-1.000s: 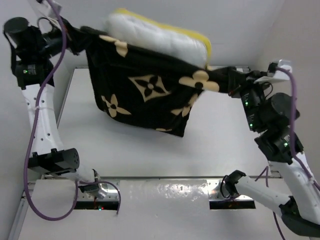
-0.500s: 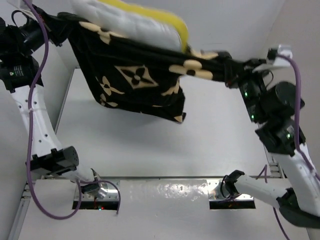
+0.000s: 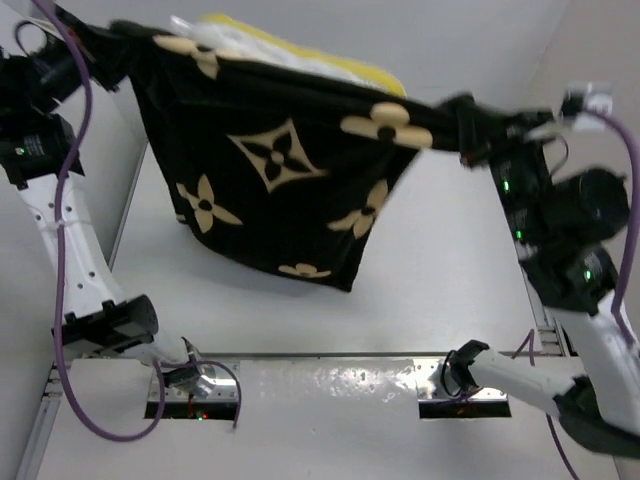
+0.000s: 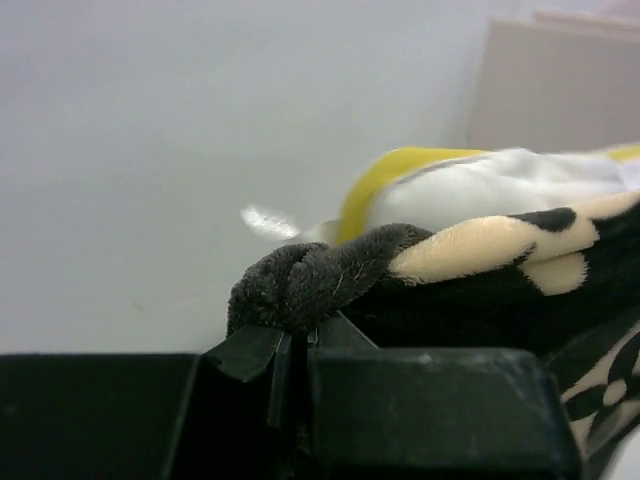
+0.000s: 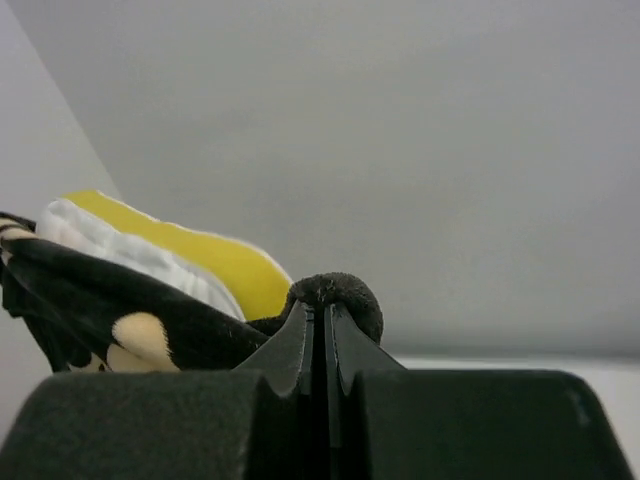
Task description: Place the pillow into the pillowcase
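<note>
The black pillowcase (image 3: 280, 190) with tan flower motifs hangs in the air above the table, stretched between both arms. The cream pillow (image 3: 300, 58) with its yellow band sits inside it, and only a strip shows above the case's top edge. My left gripper (image 3: 105, 45) is shut on the case's top left corner (image 4: 310, 285). My right gripper (image 3: 470, 125) is shut on its top right corner (image 5: 335, 295). The pillow's white top and yellow band show in the left wrist view (image 4: 480, 185) and in the right wrist view (image 5: 180, 255).
The white table (image 3: 450, 290) lies below the hanging case. White walls stand at the back and at both sides. The arm bases and a metal rail (image 3: 330, 380) line the near edge.
The pillow has sunk deeper into the case: much of it stood out above the opening, now only a strip shows. The case rose higher and hangs fuller. Both grippers kept their hold.
</note>
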{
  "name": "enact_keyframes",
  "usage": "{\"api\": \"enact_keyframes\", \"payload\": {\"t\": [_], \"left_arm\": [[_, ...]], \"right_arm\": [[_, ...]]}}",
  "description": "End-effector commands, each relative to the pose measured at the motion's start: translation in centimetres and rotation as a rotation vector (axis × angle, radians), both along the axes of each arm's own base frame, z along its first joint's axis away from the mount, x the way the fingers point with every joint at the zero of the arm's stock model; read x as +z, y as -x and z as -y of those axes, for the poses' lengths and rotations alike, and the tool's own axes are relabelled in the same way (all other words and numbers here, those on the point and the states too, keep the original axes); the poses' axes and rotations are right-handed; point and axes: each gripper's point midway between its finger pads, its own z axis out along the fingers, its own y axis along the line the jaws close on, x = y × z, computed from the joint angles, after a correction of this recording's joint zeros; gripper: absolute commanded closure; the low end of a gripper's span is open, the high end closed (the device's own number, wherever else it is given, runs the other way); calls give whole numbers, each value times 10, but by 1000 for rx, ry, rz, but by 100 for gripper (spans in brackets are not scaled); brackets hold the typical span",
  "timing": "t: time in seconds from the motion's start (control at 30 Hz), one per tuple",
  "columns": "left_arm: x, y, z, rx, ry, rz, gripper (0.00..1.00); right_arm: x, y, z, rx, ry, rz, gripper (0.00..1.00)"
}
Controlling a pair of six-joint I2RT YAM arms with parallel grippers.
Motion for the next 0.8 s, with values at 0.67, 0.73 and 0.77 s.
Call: {"api": "enact_keyframes", "payload": {"t": [0.67, 0.73, 0.77], "left_arm": [[-41, -39, -79, 324, 21, -172, 100], [-19, -48, -85, 290, 40, -137, 100], [29, -25, -82, 285, 47, 3, 100]], "right_arm": [[-63, -62, -9, -131, 152, -190, 100], [-10, -55, -22, -55, 161, -105, 100], [51, -39, -14, -50, 107, 5, 100]]}}
